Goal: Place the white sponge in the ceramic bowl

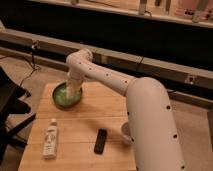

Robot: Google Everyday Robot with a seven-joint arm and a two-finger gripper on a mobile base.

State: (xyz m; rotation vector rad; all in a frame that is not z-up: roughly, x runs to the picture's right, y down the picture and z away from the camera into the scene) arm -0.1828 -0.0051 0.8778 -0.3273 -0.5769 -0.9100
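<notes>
The ceramic bowl, green inside with a dark rim, sits at the far left of the wooden table. My white arm reaches from the right and bends down over it. My gripper hangs over the bowl, well above its green bottom. The white sponge does not show on its own; it is hidden by the gripper or blends with it.
A long white labelled bottle lies near the table's front left. A black remote-like bar lies at the front middle. A white cup is partly hidden behind my arm. A dark chair stands left of the table.
</notes>
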